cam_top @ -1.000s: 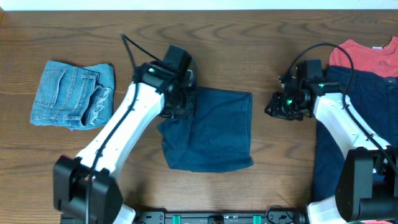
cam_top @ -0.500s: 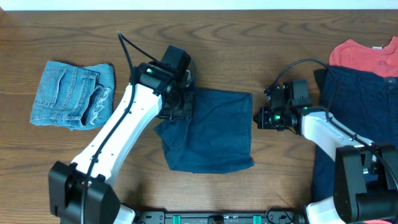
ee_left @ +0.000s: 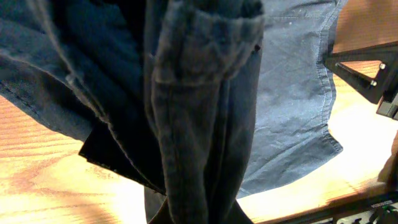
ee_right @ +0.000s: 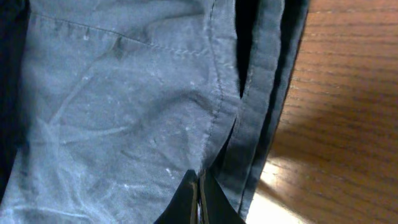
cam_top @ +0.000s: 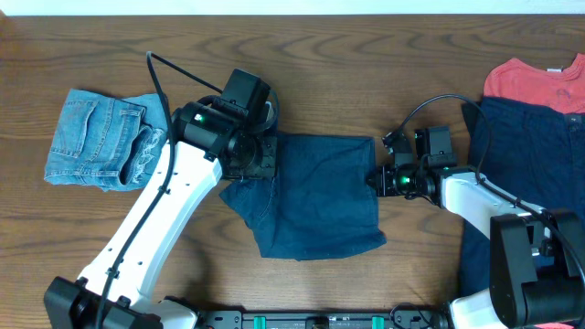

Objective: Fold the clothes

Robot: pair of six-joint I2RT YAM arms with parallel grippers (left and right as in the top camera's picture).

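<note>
Navy shorts (cam_top: 320, 196) bunched, gripped by left tool (cam_top: 263, 164), fingers hidden; right tool (ee_right: 198, 200) closed.

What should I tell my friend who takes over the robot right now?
Left gripper: on the left edge of the centre navy shorts, fingers hidden by bunched cloth.
Right gripper: shut at their right edge.
Done: denim shorts folded, far left.
To do: finish the navy shorts; then the navy garment and red T-shirt, far right.

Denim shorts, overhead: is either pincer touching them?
No, the denim shorts lie apart at the left; left pincer and right pincer sit at the navy shorts.
</note>
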